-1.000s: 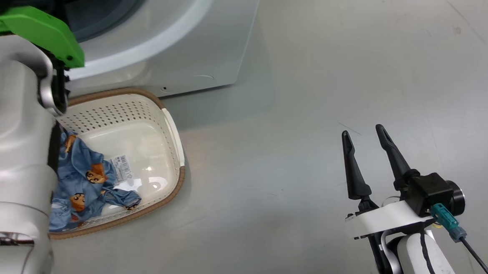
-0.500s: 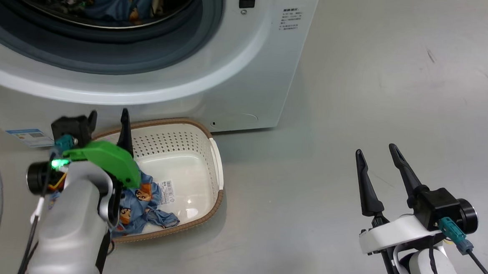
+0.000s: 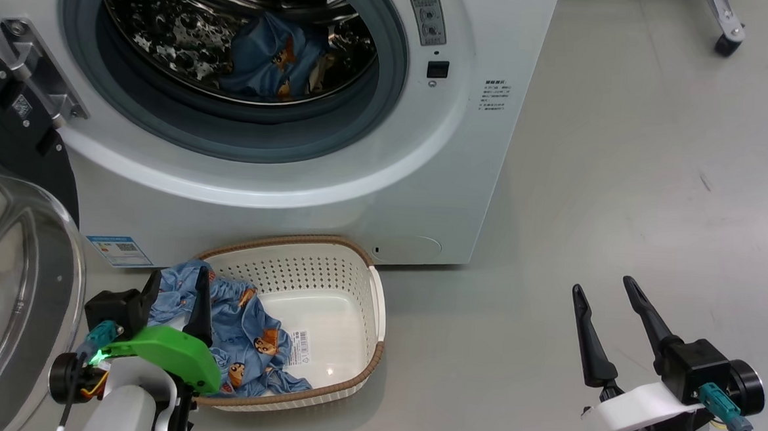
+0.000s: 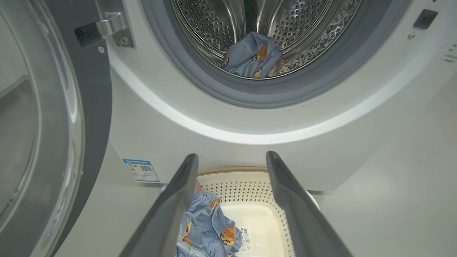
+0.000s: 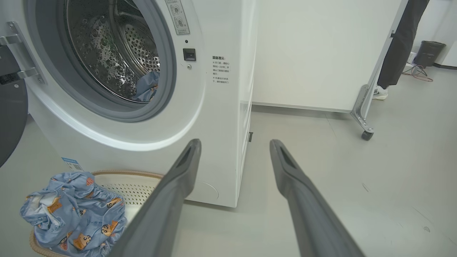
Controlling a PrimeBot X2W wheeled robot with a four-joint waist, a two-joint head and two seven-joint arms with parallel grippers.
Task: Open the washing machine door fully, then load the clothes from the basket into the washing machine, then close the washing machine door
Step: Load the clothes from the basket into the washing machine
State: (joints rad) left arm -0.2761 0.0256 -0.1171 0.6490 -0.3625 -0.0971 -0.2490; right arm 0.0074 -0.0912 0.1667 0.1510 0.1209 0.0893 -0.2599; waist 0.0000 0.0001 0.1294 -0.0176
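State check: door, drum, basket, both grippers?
washing machine door: fully open, swung out to the left.
drum: one blue printed garment inside.
basket: upright, blue printed clothes heaped in its left end, not yet loaded.
left gripper: open, empty, at the basket.
right gripper: open, empty.

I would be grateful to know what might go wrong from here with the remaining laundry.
The light blue printed garment lies bunched against the brown woven rim of the cream perforated basket; the open left gripper may snag the rim and drag the basket. The second blue garment in the steel drum lies near the grey rubber gasket; a fold could get trapped by the black-rimmed glass door.
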